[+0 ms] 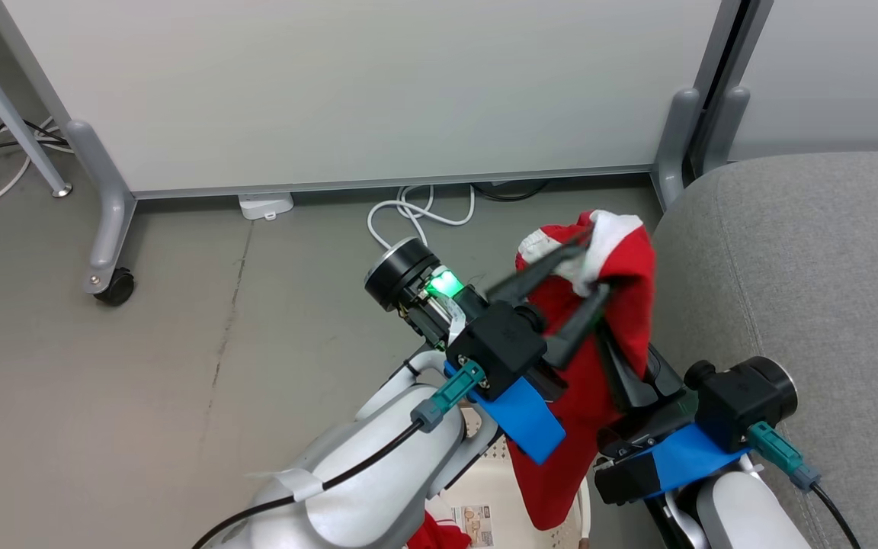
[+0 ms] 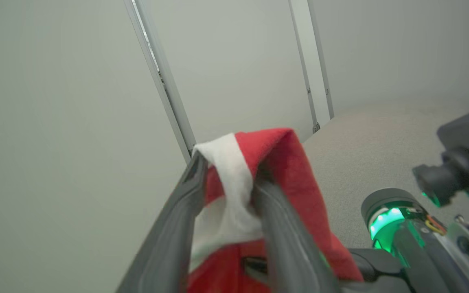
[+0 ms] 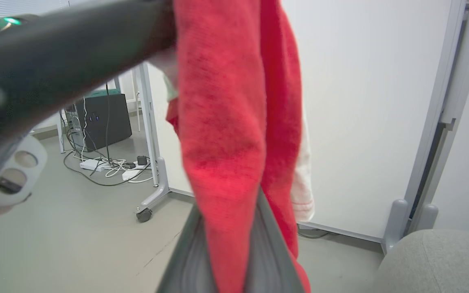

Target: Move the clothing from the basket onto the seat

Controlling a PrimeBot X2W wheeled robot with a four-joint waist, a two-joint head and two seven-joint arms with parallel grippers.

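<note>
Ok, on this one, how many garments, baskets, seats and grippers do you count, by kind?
red garments: 2, one held up, one down in the basket
basket: 1
seat: 1
grippers: 2, left gripper and right gripper
total: 6

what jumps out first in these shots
A bright red garment with white trim hangs in mid-air at centre, its top being let go by the left gripper, its lower part running between the fingers of the right gripper. The grey sofa cushion lies just right of it.
</note>
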